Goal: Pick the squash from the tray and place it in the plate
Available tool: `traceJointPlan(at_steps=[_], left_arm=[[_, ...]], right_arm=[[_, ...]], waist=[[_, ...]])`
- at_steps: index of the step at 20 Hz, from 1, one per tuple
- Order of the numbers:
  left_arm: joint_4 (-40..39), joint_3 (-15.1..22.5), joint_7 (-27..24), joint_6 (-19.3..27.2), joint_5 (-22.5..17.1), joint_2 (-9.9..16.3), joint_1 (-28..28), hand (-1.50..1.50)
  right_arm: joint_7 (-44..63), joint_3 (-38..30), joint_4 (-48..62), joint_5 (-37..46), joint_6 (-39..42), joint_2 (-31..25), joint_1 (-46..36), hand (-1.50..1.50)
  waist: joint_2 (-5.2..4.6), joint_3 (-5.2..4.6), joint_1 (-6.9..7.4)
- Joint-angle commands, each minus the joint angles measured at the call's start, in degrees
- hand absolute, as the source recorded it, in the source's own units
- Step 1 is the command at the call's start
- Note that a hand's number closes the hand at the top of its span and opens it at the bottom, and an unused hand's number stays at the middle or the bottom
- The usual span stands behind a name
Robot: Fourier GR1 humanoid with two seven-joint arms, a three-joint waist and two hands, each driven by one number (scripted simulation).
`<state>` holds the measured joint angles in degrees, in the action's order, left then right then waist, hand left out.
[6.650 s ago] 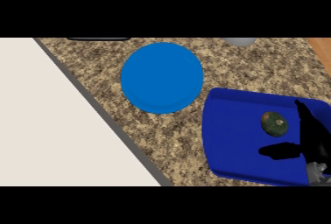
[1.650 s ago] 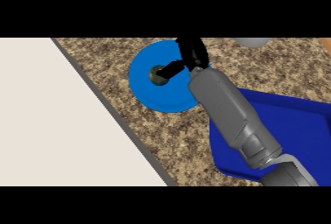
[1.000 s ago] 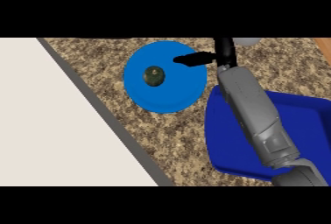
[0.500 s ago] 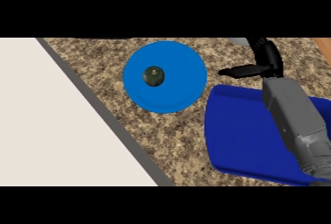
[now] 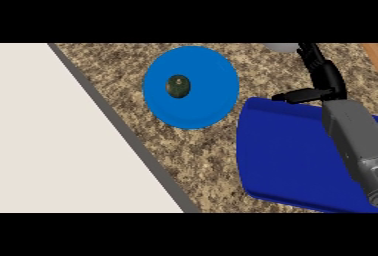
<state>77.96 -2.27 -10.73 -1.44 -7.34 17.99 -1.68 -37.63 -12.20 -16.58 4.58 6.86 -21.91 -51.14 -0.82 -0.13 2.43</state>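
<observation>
A small dark green squash (image 5: 178, 86) lies on the blue round plate (image 5: 210, 102), left of the plate's middle. The dark blue tray (image 5: 288, 155) sits to the right and nearer, with nothing showing in it. My right hand (image 5: 319, 80) hangs above the tray's far edge, well to the right of the plate. Its fingers are straight, its thumb points left, and it holds nothing. The grey right forearm (image 5: 354, 137) crosses over the tray. My left hand does not show.
A speckled granite counter (image 5: 192, 150) carries plate and tray. Its grey front edge (image 5: 122, 125) runs diagonally, with a pale floor to the left. A grey object (image 5: 280, 47) peeks in at the top, past the hand.
The hand let go of the squash on the plate and has drawn back to the right, from over the plate to above the tray's far edge. The squash stays put.
</observation>
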Motion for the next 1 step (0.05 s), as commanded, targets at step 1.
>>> traceJointPlan(at_steps=[1], left_arm=[[-3.4,2.04,2.16,-0.1,1.95,-1.03,6.43,0.0]], right_arm=[[-3.7,-0.89,2.45,0.27,1.08,-2.48,-0.68,-1.5]], waist=[[-0.26,0.25,-0.75]])
